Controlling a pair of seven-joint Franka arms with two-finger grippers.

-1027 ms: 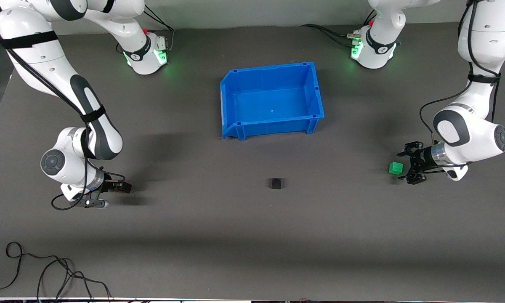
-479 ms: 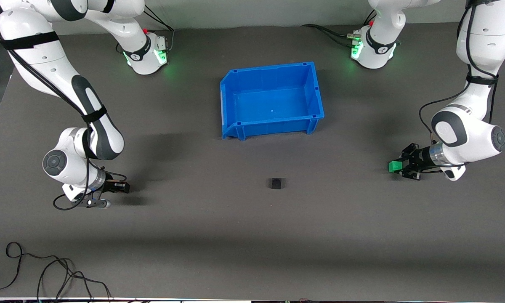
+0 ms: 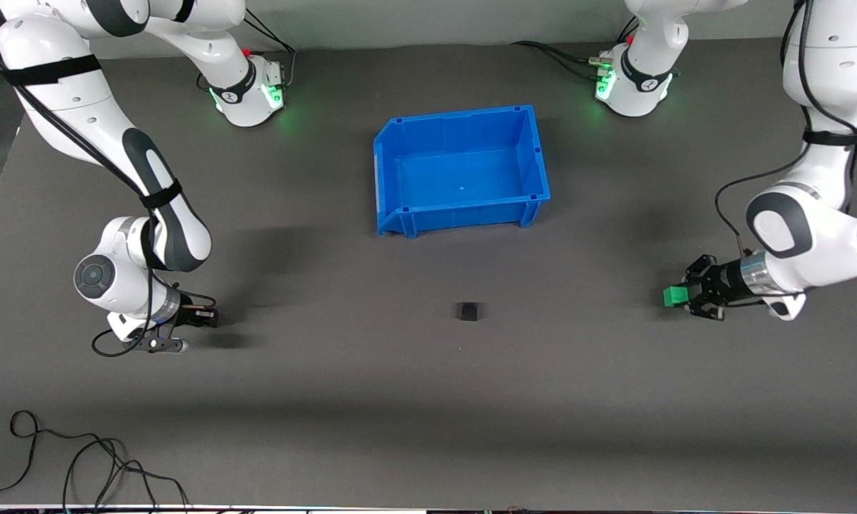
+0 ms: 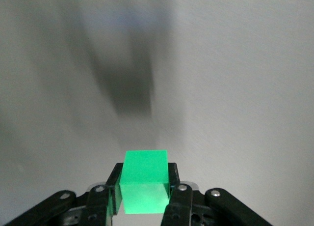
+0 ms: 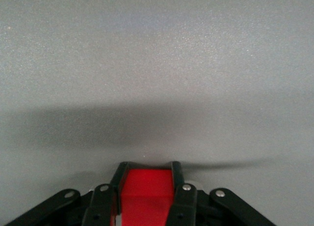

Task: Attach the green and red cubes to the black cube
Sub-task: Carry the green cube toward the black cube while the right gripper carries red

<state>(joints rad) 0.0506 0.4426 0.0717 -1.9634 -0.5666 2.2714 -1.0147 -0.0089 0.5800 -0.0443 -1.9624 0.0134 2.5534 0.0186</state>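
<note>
A: What lies nearest the front camera?

B: A loose black cable [image 3: 78, 464], at the corner of the table [image 3: 428, 400] toward the right arm's end. Nothing else sits along that edge.

A: And farther in?

B: The right gripper [image 3: 211, 317] is low by the table's edge at the right arm's end. Its fingers [image 5: 179, 186] are clamped on the red cube [image 5: 147, 194], which shows clearly only in the right wrist view. Roughly level with it, mid-table, the black cube [image 3: 468, 310] sits alone, well apart from both grippers.

A: The other arm?

B: The left gripper [image 3: 678, 295] is toward the left arm's end of the table, a shade farther up the front view than the black cube. Its fingers [image 4: 174, 179] are closed tight on the green cube [image 3: 675, 295], a shadow lying on the table beneath it.

A: The container?

B: The blue bin [image 3: 400, 210] stands farthest, midway between the two bases. It is upright, open at the top, and its floor is bare.
</note>
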